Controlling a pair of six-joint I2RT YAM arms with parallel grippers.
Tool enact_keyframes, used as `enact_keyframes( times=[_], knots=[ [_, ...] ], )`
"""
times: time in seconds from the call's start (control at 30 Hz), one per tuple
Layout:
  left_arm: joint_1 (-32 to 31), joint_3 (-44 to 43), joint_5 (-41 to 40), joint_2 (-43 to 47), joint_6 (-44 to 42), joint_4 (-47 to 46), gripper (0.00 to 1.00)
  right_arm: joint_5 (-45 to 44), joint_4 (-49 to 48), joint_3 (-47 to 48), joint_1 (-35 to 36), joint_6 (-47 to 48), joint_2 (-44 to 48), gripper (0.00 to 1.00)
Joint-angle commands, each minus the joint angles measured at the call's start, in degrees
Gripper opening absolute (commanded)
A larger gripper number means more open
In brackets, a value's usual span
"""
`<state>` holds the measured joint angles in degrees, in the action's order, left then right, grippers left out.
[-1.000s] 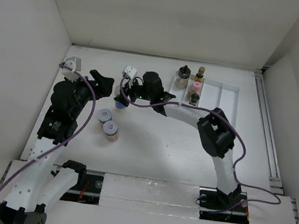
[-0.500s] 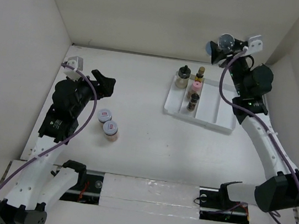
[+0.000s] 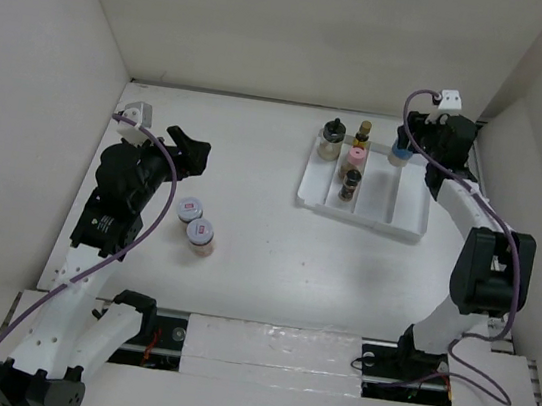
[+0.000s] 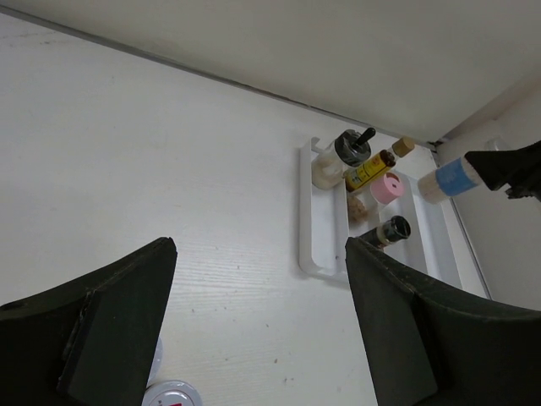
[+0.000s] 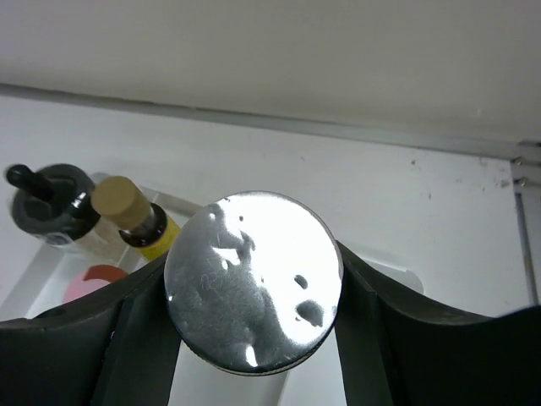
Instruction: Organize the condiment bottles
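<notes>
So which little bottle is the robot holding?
The blue-banded jar, clamped in the right hand at the tray's far end; four bottles in the tray and two jars on the table stand free.

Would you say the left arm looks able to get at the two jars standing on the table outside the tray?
Probably yes. The left gripper is open and empty, the two jars stand close by with nothing between, and the right gripper is off over the tray, holding a blue-labelled jar.

White arms with black joints, trailing purple cables.
</notes>
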<state>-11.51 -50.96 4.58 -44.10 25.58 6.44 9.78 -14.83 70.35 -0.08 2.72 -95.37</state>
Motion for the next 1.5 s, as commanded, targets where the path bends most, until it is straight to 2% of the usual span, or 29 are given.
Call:
enact_keyframes(
  times=[0.0, 0.4, 0.53, 0.77, 0.8, 0.9, 1.13, 1.2, 1.23, 1.27, 1.3, 1.33, 1.37, 1.43, 1.47],
  knots=[
    [0.35, 0.33, 1.31, 0.33, -0.27, -2.83, 0.77, 2.69, -6.18, 4.54, -0.28, -1.40, -2.25, 0.50],
    [0.35, 0.33, 0.69, 0.33, -0.80, -2.83, 0.77, 2.09, -7.58, 8.75, -0.28, -1.93, -11.59, 0.49],
    [0.35, 0.33, 1.31, 0.33, -0.80, -2.83, 0.77, 0.51, -8.81, 9.36, 1.65, 0.00, -13.78, 0.52],
    [0.35, 0.33, 1.31, 0.33, -0.80, -2.83, 0.77, -1.78, -8.81, 8.23, 2.89, 0.53, -15.02, 0.71],
    [0.35, 0.33, 1.31, -0.28, -0.80, -2.83, 0.77, -2.39, -8.81, 7.71, 2.89, 0.53, -15.02, 0.77],
    [0.35, 0.33, 1.31, -0.29, -0.80, -2.83, 0.77, -2.93, -8.81, 6.48, 2.89, 0.53, -12.92, 0.87],
    [0.35, 0.33, 1.31, 0.23, -0.80, -2.83, 0.77, -5.65, -8.29, 1.91, 3.94, 1.06, -0.18, 0.93],
    [0.35, 0.33, 1.31, 0.24, -0.80, -2.83, 0.77, -2.77, -8.29, 0.24, 6.74, 1.06, 4.83, 0.85],
    [0.35, 0.33, 0.79, 0.24, -0.80, -2.83, 0.77, -1.36, -8.29, -0.38, 7.97, 1.06, 5.98, 0.78],
    [0.35, 0.33, 0.78, 0.24, -0.80, -2.83, 0.77, -0.04, -8.29, -1.43, 9.64, 1.06, 6.95, 0.54],
    [0.35, 0.33, 0.78, 0.24, -0.80, -2.31, 0.77, 0.76, -8.29, -1.96, 11.57, 1.06, 7.56, 0.40],
    [0.35, 0.33, -0.26, 0.24, -0.80, -2.31, 0.77, 3.90, -8.98, -2.49, 13.77, 1.06, 7.57, 0.32],
    [0.35, 0.33, -0.97, 0.24, -0.28, -2.31, 0.77, 5.84, -9.68, -3.19, 18.83, 1.06, 7.57, 0.26],
    [0.35, 0.33, -2.90, 0.24, 0.25, -1.16, 0.77, 9.80, -11.70, -3.20, 24.22, 1.06, 5.65, 0.26],
    [0.35, 0.33, -4.74, 0.24, 0.26, -0.47, 0.79, 13.47, -11.71, -3.72, 29.21, 1.75, 4.68, 0.30]
  ],
)
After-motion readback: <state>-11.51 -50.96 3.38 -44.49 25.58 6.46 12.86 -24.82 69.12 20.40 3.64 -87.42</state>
